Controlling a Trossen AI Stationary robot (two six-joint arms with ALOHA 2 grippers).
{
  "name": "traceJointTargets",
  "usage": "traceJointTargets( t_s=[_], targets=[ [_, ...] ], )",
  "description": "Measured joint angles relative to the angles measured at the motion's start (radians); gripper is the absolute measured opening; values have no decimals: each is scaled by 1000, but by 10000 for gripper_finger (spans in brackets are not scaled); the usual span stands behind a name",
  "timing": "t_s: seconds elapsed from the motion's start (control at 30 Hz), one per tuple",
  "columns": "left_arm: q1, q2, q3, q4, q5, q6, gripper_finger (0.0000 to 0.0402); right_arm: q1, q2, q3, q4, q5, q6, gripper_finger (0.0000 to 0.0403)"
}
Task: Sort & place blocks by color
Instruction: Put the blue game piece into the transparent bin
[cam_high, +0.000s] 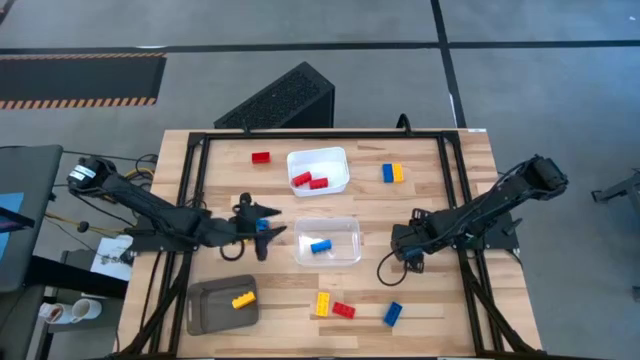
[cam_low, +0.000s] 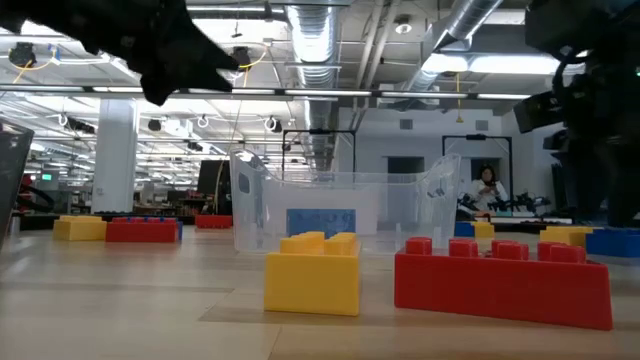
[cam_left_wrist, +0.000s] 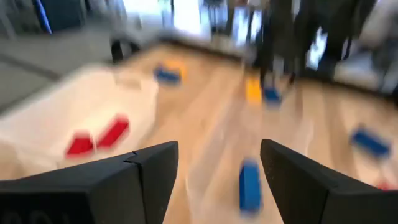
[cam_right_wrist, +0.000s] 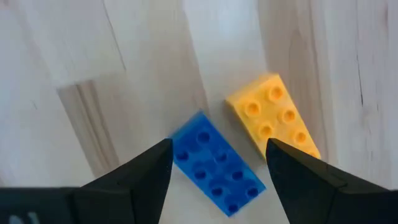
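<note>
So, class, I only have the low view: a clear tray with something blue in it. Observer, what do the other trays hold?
Observer: The white tray holds two red blocks.
Operator: And the grey one?
Observer: The grey tray holds one yellow block.
Operator: Are the left arm's fingers open?
Observer: Yes. The left gripper is open and empty, beside the clear tray.
</note>
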Motion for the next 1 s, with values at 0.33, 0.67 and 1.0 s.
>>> traceJointTargets(
  t_s=[0.33, 0.67, 1.0],
  targets=[
    [162, 0, 242, -867, 268, -116, 175, 66, -7, 0, 246, 65, 62, 281],
    [349, 63, 242, -980, 455, 126, 207, 149, -114, 0, 399, 243, 45, 281],
    [454, 251, 243, -995, 529, 277, 293, 177, -196, 1, 447, 301, 19, 281]
  ],
)
